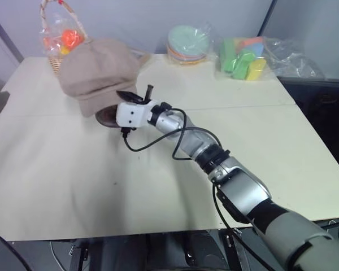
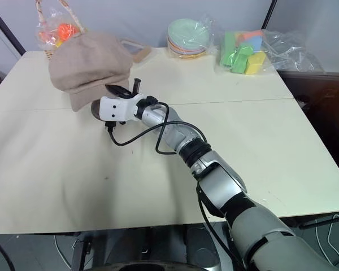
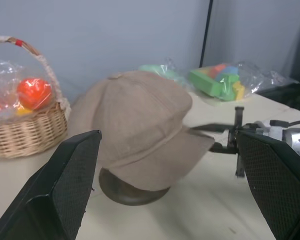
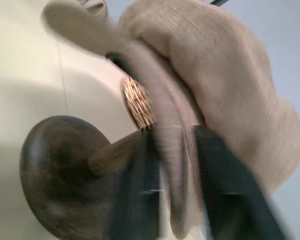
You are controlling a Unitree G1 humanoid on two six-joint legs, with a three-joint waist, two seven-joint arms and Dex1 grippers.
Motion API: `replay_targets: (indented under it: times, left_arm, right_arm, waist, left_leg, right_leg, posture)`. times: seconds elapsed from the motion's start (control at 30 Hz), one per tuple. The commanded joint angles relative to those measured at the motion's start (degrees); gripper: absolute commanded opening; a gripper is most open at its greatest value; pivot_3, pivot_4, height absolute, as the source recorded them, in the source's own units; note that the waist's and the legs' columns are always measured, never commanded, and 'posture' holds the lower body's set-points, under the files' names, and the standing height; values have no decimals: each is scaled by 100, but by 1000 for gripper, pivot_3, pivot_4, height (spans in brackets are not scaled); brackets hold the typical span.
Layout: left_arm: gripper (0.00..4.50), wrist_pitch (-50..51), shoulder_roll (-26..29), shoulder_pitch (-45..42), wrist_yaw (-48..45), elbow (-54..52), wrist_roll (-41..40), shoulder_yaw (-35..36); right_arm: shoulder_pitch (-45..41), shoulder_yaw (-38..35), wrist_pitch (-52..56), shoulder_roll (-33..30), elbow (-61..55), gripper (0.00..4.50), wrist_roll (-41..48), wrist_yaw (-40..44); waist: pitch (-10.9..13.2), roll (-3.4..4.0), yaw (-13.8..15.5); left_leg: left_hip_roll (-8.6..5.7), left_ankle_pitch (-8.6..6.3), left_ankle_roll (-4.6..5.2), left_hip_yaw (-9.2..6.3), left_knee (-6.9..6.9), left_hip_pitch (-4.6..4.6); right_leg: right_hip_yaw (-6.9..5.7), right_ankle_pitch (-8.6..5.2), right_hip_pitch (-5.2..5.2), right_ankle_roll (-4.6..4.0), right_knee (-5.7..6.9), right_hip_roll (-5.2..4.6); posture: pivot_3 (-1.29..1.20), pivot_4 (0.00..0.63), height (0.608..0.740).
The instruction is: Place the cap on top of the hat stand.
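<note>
The beige cap (image 1: 99,70) sits over the top of the dark wooden hat stand, whose round base (image 1: 105,117) shows under the brim on the table. The stand's post and base (image 4: 55,165) appear in the right wrist view. My right gripper (image 1: 135,90) is at the cap's brim, nearly closed, with the brim (image 4: 175,165) between its two black fingers. My left gripper (image 3: 167,135) stands wide open, holding nothing, off to the side of the cap (image 3: 135,120) and facing it.
A wicker basket (image 1: 59,34) with wrapped fruit stands just behind the cap. A stack of plates (image 1: 187,44) and a bag of foam blocks (image 1: 243,56) lie along the table's far edge. A black cable (image 1: 152,144) loops from my right wrist.
</note>
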Motion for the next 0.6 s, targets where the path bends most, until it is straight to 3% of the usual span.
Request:
replay_targets:
  times: [0.03,0.07,0.37,0.5,0.6]
  left_arm:
    - [4500,-434,90,118,-465,216,319,-48]
    - [4500,-509,51,154,-513,157,373,-161]
    - [4500,-1876,-619,540,-203,-1001,1763,-1884]
    - [4500,-2457,-823,215,1016,-1750,3247,-3324]
    - [4500,-2883,-856,-29,1713,-2118,4482,-4378]
  right_arm:
    - [137,-29,-24,-33,-402,2926,22,-5]
    - [273,21,-53,-115,-586,3336,-30,44]
    - [1714,121,-193,-1338,-2650,3336,169,1414]
    - [2350,-619,718,-2163,-3969,3336,1615,2798]
    - [2498,-1442,2731,-2742,-5164,4166,3413,3943]
  waist:
    - [-2,-2,0]
    - [-2,-3,6]
    - [-2,-3,24]
    - [0,0,91]
    - [3,4,159]
  left_leg:
    - [0,1,-2,1,-5,0]
    - [0,3,-4,-1,-9,0]
    - [0,4,-6,0,-23,-1]
    - [1,4,-6,-2,-22,-1]
    - [-1,4,-4,0,-17,-1]
  right_leg:
    - [0,0,-3,0,0,0]
    - [0,-1,-5,-2,0,0]
    - [1,-3,-4,-6,-9,-4]
    - [1,-3,0,-5,-11,-4]
    - [2,-2,5,-3,-12,-5]
  posture:
    - [0,150,740]
    - [0,150,740]
    - [0,150,740]
    - [0,150,740]
    - [0,150,740]
